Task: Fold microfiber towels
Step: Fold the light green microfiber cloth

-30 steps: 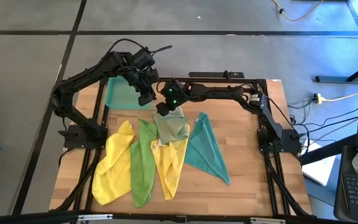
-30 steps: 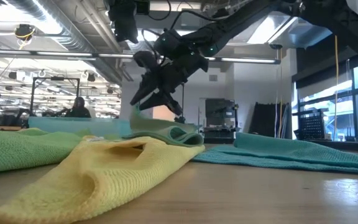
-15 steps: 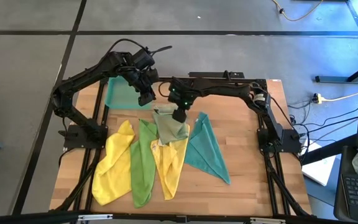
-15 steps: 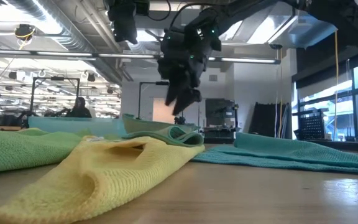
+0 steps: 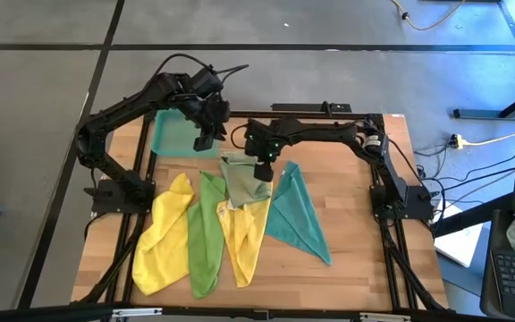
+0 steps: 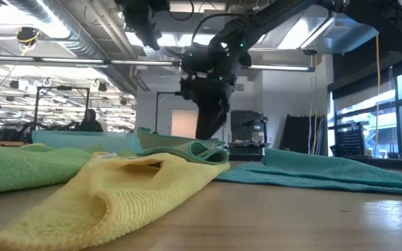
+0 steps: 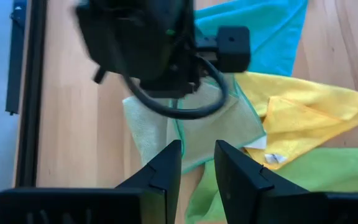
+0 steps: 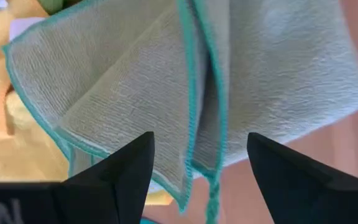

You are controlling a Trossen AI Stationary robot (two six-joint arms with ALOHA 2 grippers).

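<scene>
Right gripper (image 5: 262, 170), jaws spread and empty, hangs over the pale olive-green towel (image 5: 246, 182), folded atop a yellow towel (image 5: 244, 234); limp, light cloth, probably best pinched at its teal-stitched edge; left gripper (image 5: 204, 139) jaws narrowly parted, empty.

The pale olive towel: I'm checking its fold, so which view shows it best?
The right wrist view: the pale olive towel fills it, teal-edged layers overlapping. The high view shows it small; the low view only edge-on; the left wrist view partly hidden.
</scene>
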